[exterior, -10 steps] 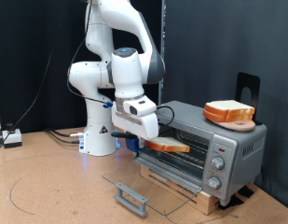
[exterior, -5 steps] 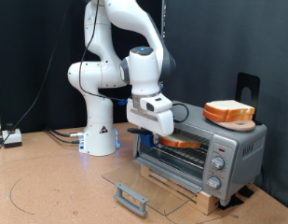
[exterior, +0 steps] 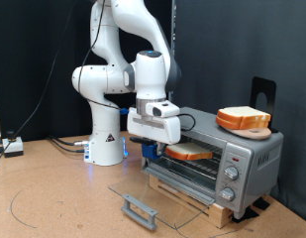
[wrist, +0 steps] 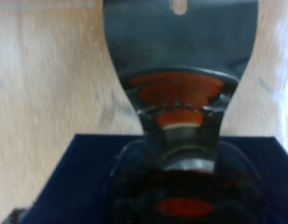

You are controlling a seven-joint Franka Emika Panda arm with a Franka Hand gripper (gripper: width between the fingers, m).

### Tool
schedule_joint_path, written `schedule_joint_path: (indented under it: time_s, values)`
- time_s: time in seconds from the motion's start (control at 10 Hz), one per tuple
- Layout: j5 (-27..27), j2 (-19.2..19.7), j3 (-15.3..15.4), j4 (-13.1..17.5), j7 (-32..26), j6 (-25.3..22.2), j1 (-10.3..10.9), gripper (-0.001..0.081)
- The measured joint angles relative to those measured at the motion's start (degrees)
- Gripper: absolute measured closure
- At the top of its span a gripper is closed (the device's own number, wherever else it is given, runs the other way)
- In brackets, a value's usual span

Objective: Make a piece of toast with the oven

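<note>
Toast going into open oven.
An orange-brown slice of bread with pale face is held at the mouth of the boxy silver toaster oven, its glass door folded down. The white arm's gripper stands just at the mouth; it grasps a spatula. Door not yet closed.

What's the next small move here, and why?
Probably ease the pincer straight on into the oven. A piece of toast is still held at the oven's mouth, the glass door hangs open, and the pincer sits at the opening's edge on the exterior view's left. It still grips a spatula.
</note>
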Motion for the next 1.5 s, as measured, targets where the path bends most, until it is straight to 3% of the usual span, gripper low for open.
schedule_joint_path:
  time_s: [0.2,0.5,0.8,0.9,1.2,1.3,1.5]
  values:
    - [-5.9,1.4,-0.2,0.6,-1.5,0.2,-4.3,0.0409]
    - [-5.0,2.5,-5.2,0.7,-9.5,-3.0,-5.8,0.041]
    - [6.4,2.7,-11.6,1.5,-17.2,-5.9,-5.4,0.041]
    - [9.4,2.6,-13.3,3.0,-17.5,-10.1,-5.6,0.041]
    - [10.9,2.5,-16.9,8.6,-14.3,-24.2,-7.7,0.041]
    - [10.7,2.5,-16.7,8.3,-14.6,-23.1,-7.7,0.041]
    - [15.4,2.0,-17.0,8.5,-18.6,-23.6,-6.9,0.041]
